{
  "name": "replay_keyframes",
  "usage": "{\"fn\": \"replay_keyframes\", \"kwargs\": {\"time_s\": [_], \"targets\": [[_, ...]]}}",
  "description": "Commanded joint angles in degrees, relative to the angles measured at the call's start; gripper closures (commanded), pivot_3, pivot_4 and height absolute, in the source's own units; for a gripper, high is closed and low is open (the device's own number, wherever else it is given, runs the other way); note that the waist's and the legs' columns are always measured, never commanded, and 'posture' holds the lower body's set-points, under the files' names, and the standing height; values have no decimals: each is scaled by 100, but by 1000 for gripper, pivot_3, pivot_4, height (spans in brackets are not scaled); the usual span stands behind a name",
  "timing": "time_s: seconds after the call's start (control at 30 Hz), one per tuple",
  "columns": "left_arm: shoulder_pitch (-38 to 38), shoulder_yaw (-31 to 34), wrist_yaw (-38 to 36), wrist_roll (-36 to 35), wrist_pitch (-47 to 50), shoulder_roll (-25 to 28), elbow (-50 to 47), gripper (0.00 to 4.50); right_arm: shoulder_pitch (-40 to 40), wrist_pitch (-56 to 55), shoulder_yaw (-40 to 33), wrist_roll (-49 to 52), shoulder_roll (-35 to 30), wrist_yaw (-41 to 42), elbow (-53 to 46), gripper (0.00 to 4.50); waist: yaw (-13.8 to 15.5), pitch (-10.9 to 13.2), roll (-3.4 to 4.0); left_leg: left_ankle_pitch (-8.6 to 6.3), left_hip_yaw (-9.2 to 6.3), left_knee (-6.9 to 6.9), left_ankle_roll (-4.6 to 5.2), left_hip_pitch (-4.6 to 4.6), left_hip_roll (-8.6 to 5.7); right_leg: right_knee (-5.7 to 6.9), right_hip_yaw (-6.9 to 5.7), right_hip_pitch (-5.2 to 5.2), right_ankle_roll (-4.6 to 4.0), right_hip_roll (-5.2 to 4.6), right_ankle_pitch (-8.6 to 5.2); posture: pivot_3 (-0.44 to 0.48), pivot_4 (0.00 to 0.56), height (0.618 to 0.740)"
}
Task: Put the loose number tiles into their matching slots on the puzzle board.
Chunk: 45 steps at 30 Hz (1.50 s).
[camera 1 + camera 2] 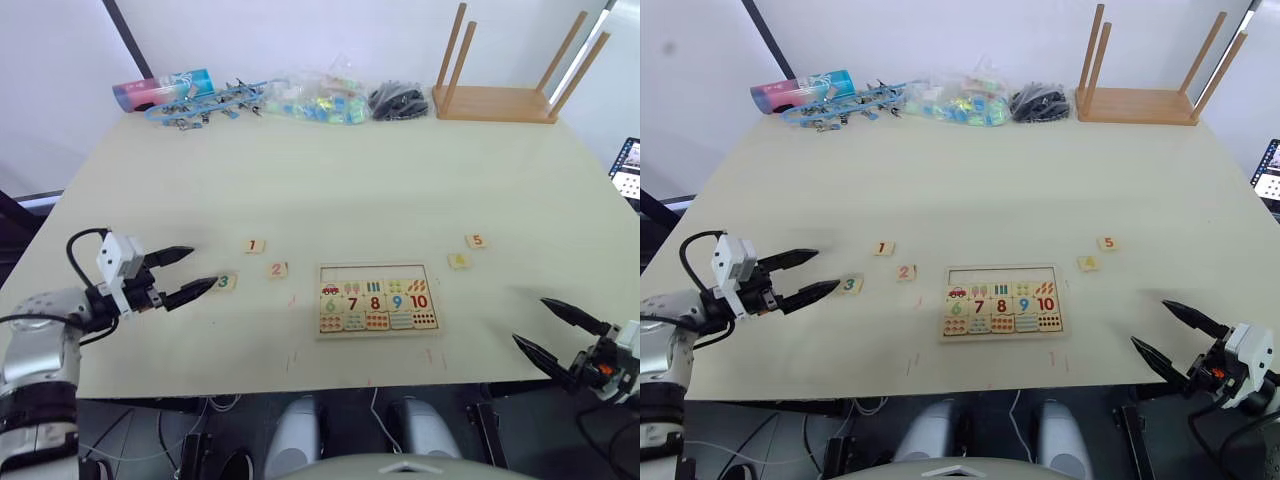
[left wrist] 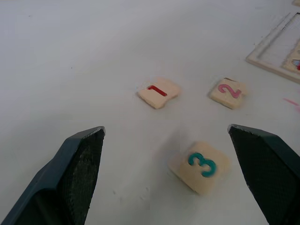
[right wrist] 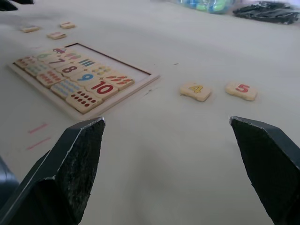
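Note:
The puzzle board [image 1: 377, 335] lies near the table's front middle, its pale top row of slots [image 1: 375, 271] bare. Left of it lie tile 1 [image 1: 255, 246], tile 2 [image 1: 278, 270] and tile 3 [image 1: 226, 282]. Tile 4 [image 1: 459, 261] and tile 5 [image 1: 476, 241] rest to the board's right. My left gripper [image 1: 192, 270] hovers open just left of tile 3 [image 2: 200, 166], which sits ahead between its fingers. Open too, my right gripper [image 1: 558, 332] hangs at the front right edge, short of tiles 4 [image 3: 195, 90] and 5 [image 3: 241, 90].
Along the table's far edge lie a pink and teal tube [image 1: 162, 89], blue clips [image 1: 215, 104], bags of small parts [image 1: 325, 100], a black bundle [image 1: 398, 101] and an upturned wooden stool [image 1: 505, 85]. A screen [image 1: 628, 170] stands off the right edge.

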Motion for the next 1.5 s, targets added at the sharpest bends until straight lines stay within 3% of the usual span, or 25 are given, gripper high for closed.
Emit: {"fn": "replay_keyframes", "kwargs": {"time_s": [0.03,0.27,0.4,0.6,0.67,0.87,1.17,1.5], "targets": [[-592,-290,63,284,-274,-106,433,0,66,-15,-16,65,62,-151,-378,36,1,0,0,0,0,0,0,0,0,0,0,0,0,0,0,0,150,737],[-1187,-682,843,593,189,-595,288,0,61,11,182,31,77,-266,-716,36,-1,2,-7,0,-2,3,0,-3,-4,1,2,0,4,0,2,0,150,737],[-1001,-663,1489,578,852,-764,-489,0,19,39,234,22,33,-283,-770,36,-9,4,-10,0,-5,2,0,-5,-4,1,3,0,5,0,3,0,150,737],[-187,-464,2970,569,2414,-1026,-2520,0,18,113,220,81,-51,-251,-815,36,-6,6,-9,0,-3,1,0,-3,15,1,10,-1,6,-3,3,0,150,737],[9,-373,3671,669,2980,-1228,-3144,0,-16,133,196,96,-95,-218,-773,36,4,7,-10,0,-4,2,1,-3,15,2,9,0,6,-3,3,0,150,737],[303,-422,4856,745,3975,-1825,-4301,0,-142,95,215,122,-197,-30,-641,36,12,9,-14,0,-6,2,0,-2,11,3,9,1,7,-4,4,0,150,737],[201,-588,5834,958,4624,-2459,-4574,0,-306,132,247,125,-222,101,-624,36,6,9,-15,0,-7,2,1,2,-10,3,14,2,6,-3,5,0,150,737],[112,-759,5955,1040,4587,-2595,-4173,0,-377,123,305,110,-252,261,-619,36,12,10,-17,0,-9,2,1,3,-14,3,14,3,6,-4,5,0,150,737]]}}
